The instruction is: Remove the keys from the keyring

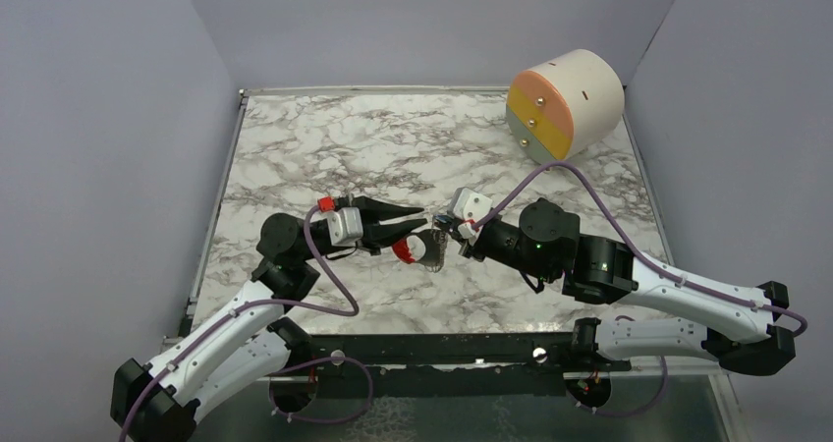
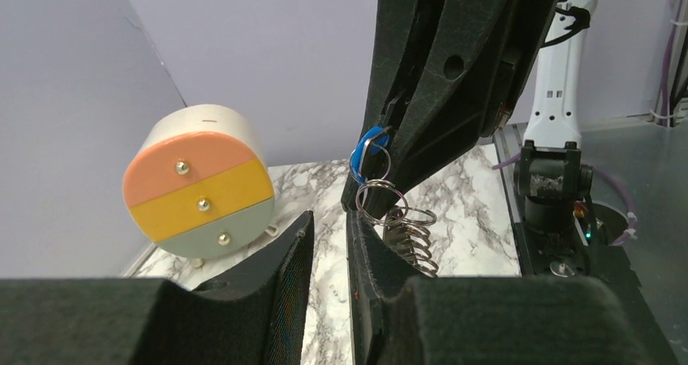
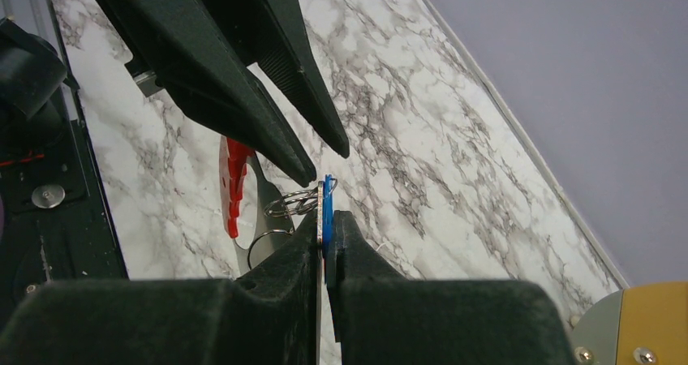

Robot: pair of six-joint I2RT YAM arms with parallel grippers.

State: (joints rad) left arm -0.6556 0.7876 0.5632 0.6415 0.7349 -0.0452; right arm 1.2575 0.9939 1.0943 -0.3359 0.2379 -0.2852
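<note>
Item 1, right gripper point(image 3: 327, 221): jaws pinched flat together on the keys point(image 2: 369, 148), a tiny blue-and-silver tag. In the right wrist view the tag's blue edge stands up out of the closed fingertips at centre frame.

Item 2, keyring point(image 2: 410, 237): hangs off the tag below the right gripper, clear of the table as far as I can judge. It has thin wire loops directly under the tag, then a grey ridged coil curving down and to the right in the left wrist view. Its red part point(image 3: 234, 180) shows left of centre in the right wrist view, and in the overhead view just below the spot where the two grippers meet.

Item 3, left gripper point(image 1: 424, 220): jaws only slightly apart and holding nothing. The tips reach in just beside the wire loops, and I cannot tell whether one finger touches them.

Item 4, marble table point(image 1: 344, 147): lies under both arms. A cream cylinder point(image 1: 570, 103) with a peach, yellow and grey face sits upper right in the overhead view, well away from the work.

Step in hand, as I judge it: get the left gripper onto the ring so the tag can be worked off. To do it well:
- Close on the stiff wire loop nearest the tag, not the springy coil, which would flex and slip.
- Keep the right pinch steady.
- Slide the tag along the split of the loop, don't tug straight apart.
- Risk: a grip on the coil alone lets everything swing.
</note>
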